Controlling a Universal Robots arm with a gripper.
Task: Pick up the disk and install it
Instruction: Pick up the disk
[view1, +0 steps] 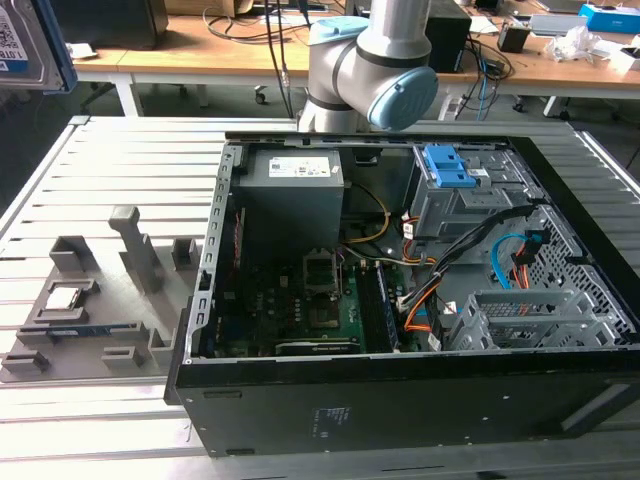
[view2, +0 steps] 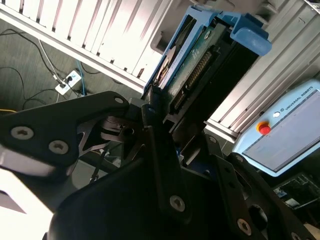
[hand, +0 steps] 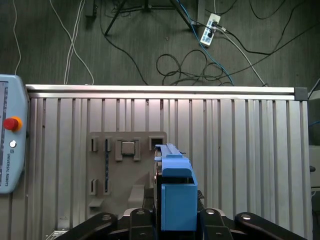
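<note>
First wrist view, looking down past the gripper: I see its black fingers clamped on the disk. Only the disk's blue plastic frame shows, edge-on, and its near end is hidden by the gripper. Below it lies the slatted metal table, with a grey fixture tray partly hidden behind the disk. A teach pendant is cut off at the table's side, and cables and a power strip lie on the floor beyond. In the second wrist view the disk is close up and tilted. I can make out its green circuit board, a dark connector and the blue frame, while one finger presses against its edge and the gripper's dark body hides the rest. In the exterior view the arm rises out of the picture behind the open computer case, whose drive cage carries a blue latch among tangled wiring. In the top corner on the exterior view's left, a labelled slab with a blue edge is mostly cut off. I think it is the disk, up off the table and well apart from the case.
</note>
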